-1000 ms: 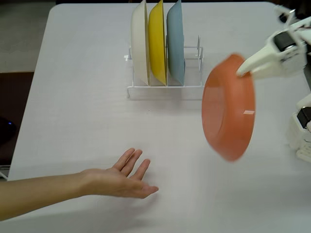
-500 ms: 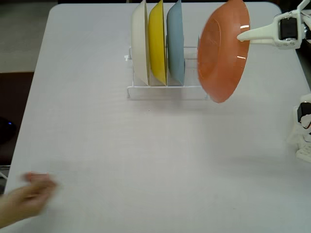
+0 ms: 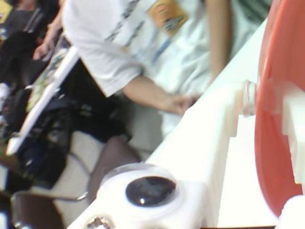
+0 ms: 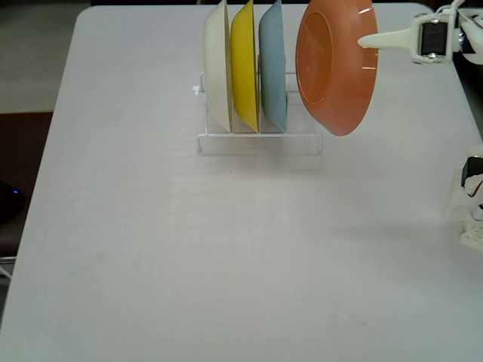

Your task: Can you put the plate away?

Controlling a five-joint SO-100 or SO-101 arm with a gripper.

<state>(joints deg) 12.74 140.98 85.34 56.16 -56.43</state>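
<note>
The orange-red plate (image 4: 332, 64) hangs on edge in the air, just right of the white wire rack (image 4: 256, 139) and overlapping its right end in the fixed view. My white gripper (image 4: 367, 41) reaches in from the right and is shut on the plate's upper right rim. In the wrist view the plate (image 3: 276, 119) fills the right side, pinched between the white fingers (image 3: 224, 138). The rack holds a cream plate (image 4: 217, 64), a yellow plate (image 4: 243, 64) and a light blue plate (image 4: 272, 64), all upright.
White parts of the arm's base (image 4: 472, 204) stand at the table's right edge. A person in a white shirt (image 3: 143, 43) shows beyond the table in the wrist view.
The plate has moved up and left, from over the table's right half to beside the rack's right end. The person's hand has left the table's front left.
</note>
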